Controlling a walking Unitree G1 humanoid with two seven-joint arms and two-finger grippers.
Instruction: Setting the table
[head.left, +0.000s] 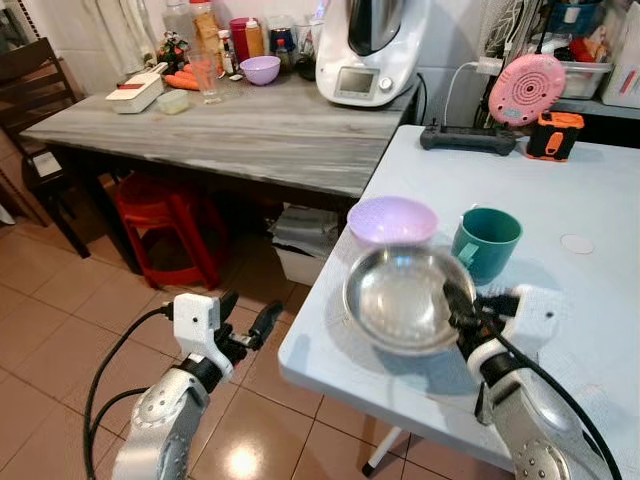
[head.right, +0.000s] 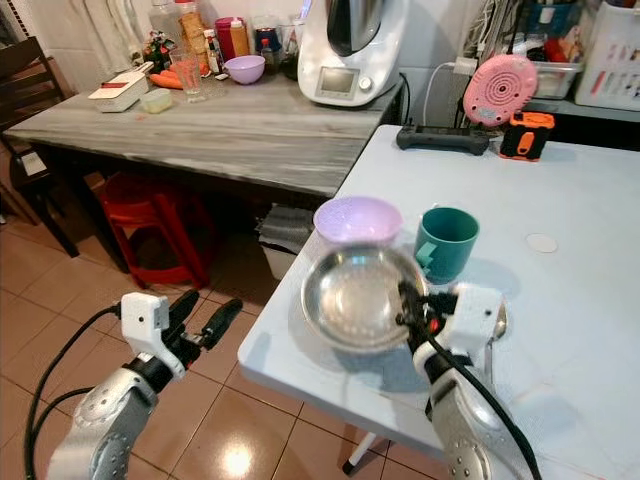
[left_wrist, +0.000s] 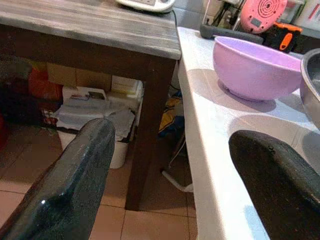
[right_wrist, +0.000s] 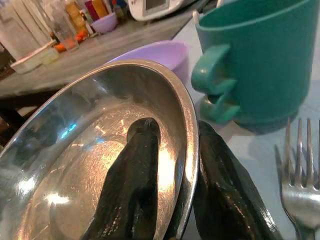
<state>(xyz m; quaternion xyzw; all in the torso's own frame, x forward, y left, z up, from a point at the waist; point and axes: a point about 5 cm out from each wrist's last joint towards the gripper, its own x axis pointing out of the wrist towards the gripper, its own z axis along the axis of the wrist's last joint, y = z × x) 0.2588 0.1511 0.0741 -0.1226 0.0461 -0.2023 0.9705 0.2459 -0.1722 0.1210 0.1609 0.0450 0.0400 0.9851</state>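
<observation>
The right gripper (head.left: 462, 305) has its jaws pinching the rim of the steel plate (head.left: 402, 297), held just above the white desk (head.left: 590, 200) beside the purple bowl (head.left: 391, 220) and teal mug (head.left: 486, 242). The left gripper (head.left: 247, 322), jaws spread, hangs over the floor.

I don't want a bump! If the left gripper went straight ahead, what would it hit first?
Probably the white table's edge. The left gripper points at it with open jaws, the purple bowl farther on; depth is unclear.
</observation>
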